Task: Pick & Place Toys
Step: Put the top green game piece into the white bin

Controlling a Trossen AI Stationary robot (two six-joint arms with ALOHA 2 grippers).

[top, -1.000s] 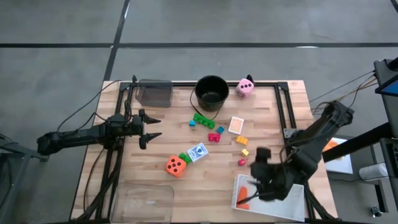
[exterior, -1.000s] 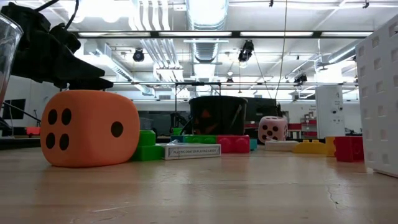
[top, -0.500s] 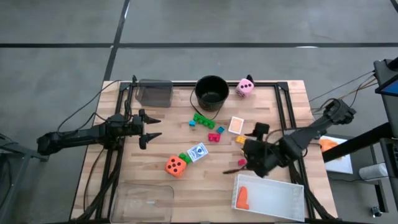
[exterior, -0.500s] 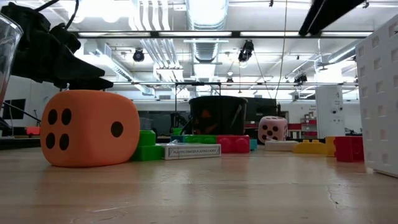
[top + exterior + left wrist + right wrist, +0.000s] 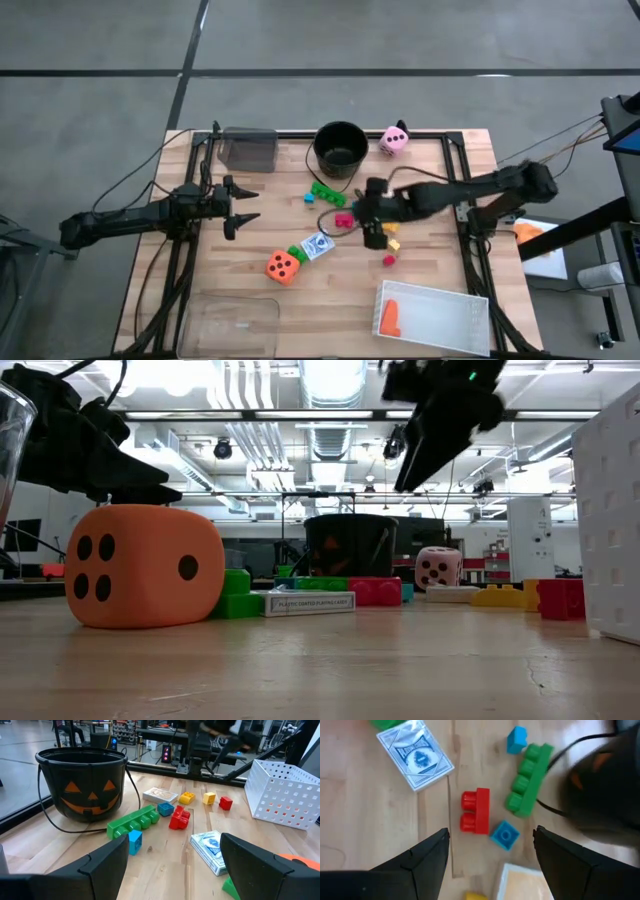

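Observation:
Toys lie about the table's middle: a long green brick (image 5: pixel 326 193), a red brick (image 5: pixel 475 810), small blue bricks (image 5: pixel 505 835), a blue card pack (image 5: pixel 318 245), an orange die (image 5: pixel 282 267) and a pink die (image 5: pixel 395 140). My right gripper (image 5: pixel 491 832) hangs open above the red brick, pointing steeply down, and touches nothing. In the low view it shows high up (image 5: pixel 440 420). My left gripper (image 5: pixel 172 870) waits open at the table's left (image 5: pixel 240 207), pointing level toward the toys.
A black bucket (image 5: pixel 340 148) stands at the far middle. A white tray (image 5: pixel 440 320) at the near right holds an orange piece (image 5: pixel 390 318). Clear trays sit at the near left (image 5: pixel 235 325) and far left (image 5: pixel 248 148). Yellow and red bricks (image 5: pixel 390 250) lie right of the gripper.
My right gripper has swung from above the white tray at the near right toward the table's middle and far side, sinking somewhat and turning about. It now hangs over the red brick. It stayed open throughout. No toy has moved.

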